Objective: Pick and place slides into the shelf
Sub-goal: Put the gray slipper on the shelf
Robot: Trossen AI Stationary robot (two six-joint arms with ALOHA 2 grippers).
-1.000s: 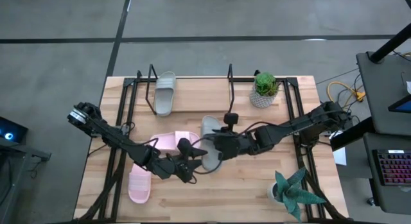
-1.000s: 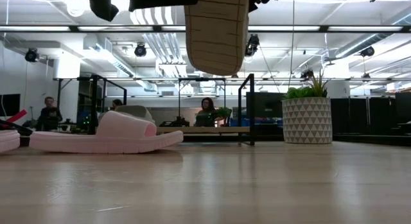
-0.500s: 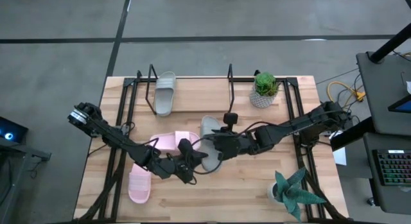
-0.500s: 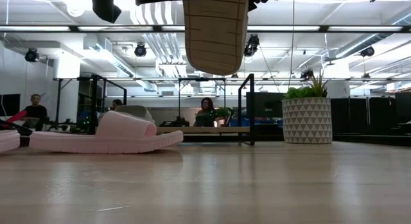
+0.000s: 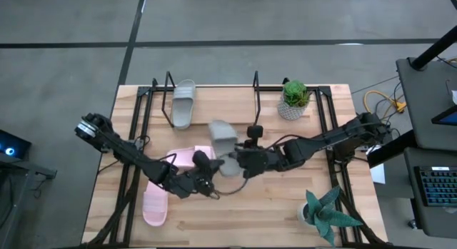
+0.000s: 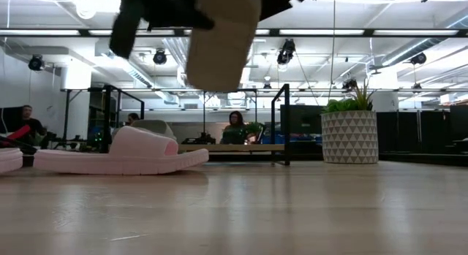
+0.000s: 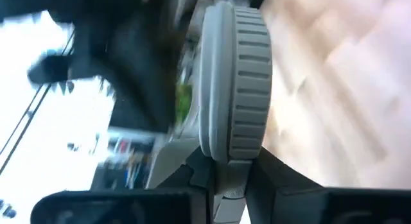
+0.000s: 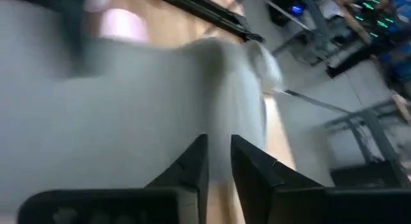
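Note:
A grey slide [image 5: 221,140] hangs above the table's middle, tilted, its far end pointing toward the far left. My left gripper [image 5: 216,172] is shut on its near end. My right gripper [image 5: 235,162] stands at the slide's right side, its fingers a little apart [image 8: 218,161]. The low view shows the slide [image 6: 219,39] high above the tabletop. Another grey slide [image 5: 183,103] lies flat on the wood base of the shelf [image 5: 228,112], at its left end. Two pink slides [image 5: 187,158] [image 5: 156,206] lie flat on the table. My left gripper pinches one end of the grey slide's sole [image 7: 226,161] between its two fingers, one on each face. The ribbed edge of the sole [image 7: 250,83] runs away from the fingers. The slide is lifted clear of the table. Whether my right gripper touches the grey slide, I cannot tell; the slide fills its wrist view close in front of the fingers [image 8: 192,161].
A potted plant [image 5: 294,98] stands at the shelf's right end and another plant [image 5: 325,213] at the near right corner. Black rails [image 5: 136,142] run along both table sides. People sit in the room beyond the table [image 6: 235,127].
The grey slide has swung toward the table's left and far side and turned, its far end now pointing far-left; it stays clear of the table. My left gripper has moved with it, a little toward the far edge. My right arm has kept almost still.

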